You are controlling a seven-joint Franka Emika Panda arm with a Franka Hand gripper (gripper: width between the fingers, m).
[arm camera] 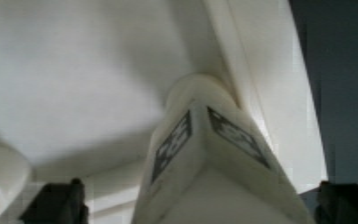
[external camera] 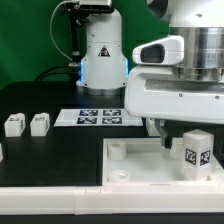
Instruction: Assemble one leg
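Observation:
A white leg (external camera: 196,150) with black-and-white tags stands upright on the right part of the large white panel (external camera: 130,165). My gripper (external camera: 186,140) hangs over it with a finger on either side. In the wrist view the leg (arm camera: 211,150) fills the middle between my dark fingertips (arm camera: 55,202), and a gap shows on both sides of it, so the gripper (arm camera: 199,205) is open around the leg. Two more legs (external camera: 13,125) (external camera: 40,123) lie on the black table at the exterior view's left.
The marker board (external camera: 97,117) lies flat behind the panel. The robot's white base (external camera: 103,60) stands at the back. The panel has a round corner socket (external camera: 118,152) near its left end. A green curtain closes the background.

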